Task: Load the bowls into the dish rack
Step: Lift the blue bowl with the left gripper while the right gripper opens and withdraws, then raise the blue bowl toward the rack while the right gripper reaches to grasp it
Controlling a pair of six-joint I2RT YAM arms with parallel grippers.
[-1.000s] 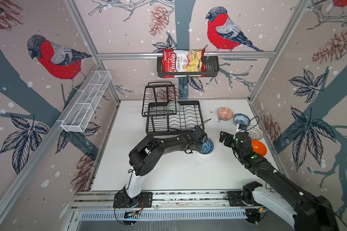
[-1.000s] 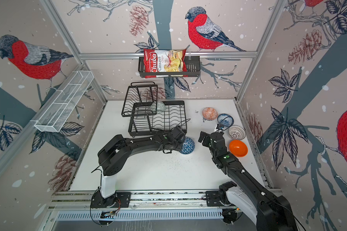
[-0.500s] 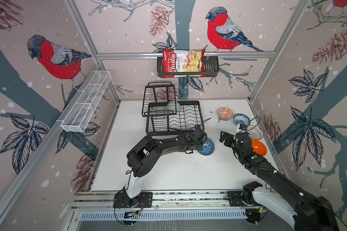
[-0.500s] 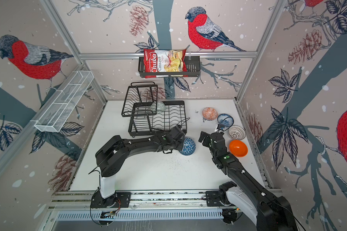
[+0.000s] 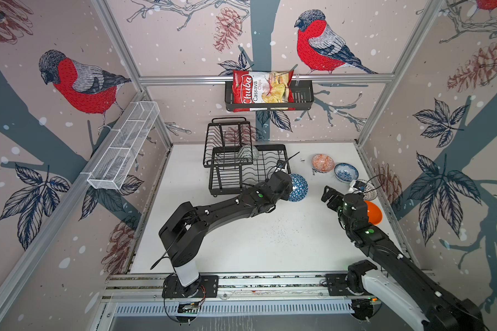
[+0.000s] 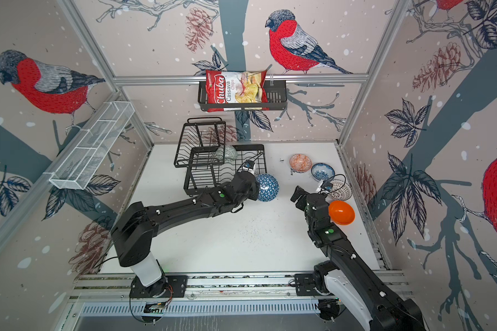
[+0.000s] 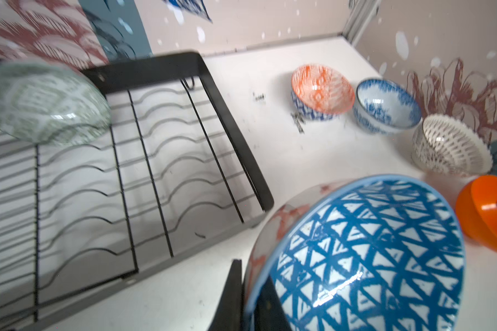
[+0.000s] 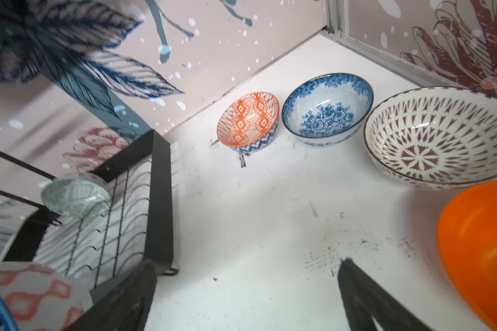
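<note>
Clamping the rim of the dark blue geometric bowl point(image 7: 370, 258), the left gripper point(image 7: 250, 298) holds it tilted beside the front right corner of the dish rack point(image 7: 235, 129); the right gripper point(image 5: 329, 195) hangs wide open and empty near the plain orange bowl point(image 5: 373, 212) by the right edge of the worktop point(image 5: 270, 243)

Blue triangle-lattice round ceramic bowl point(image 7: 370, 258): pale blue ground inside, grey-white outside w/ salmon diamonds. Grey-green patterned round ceramic bowl point(image 7: 41, 103): pale green diamond motif. Salmon-orange patterned round bowl point(image 8: 248, 120): white diamonds inside, blue-white zigzag outside. Blue-white floral round bowl point(image 8: 327, 109). White round bowl w/ dark petal lattice point(image 8: 442, 134). Plain glossy orange round bowl point(image 8: 479, 246). Black wire dish rack point(image 7: 231, 120). White tabletop point(image 8: 270, 229), dark scuffs.
</note>
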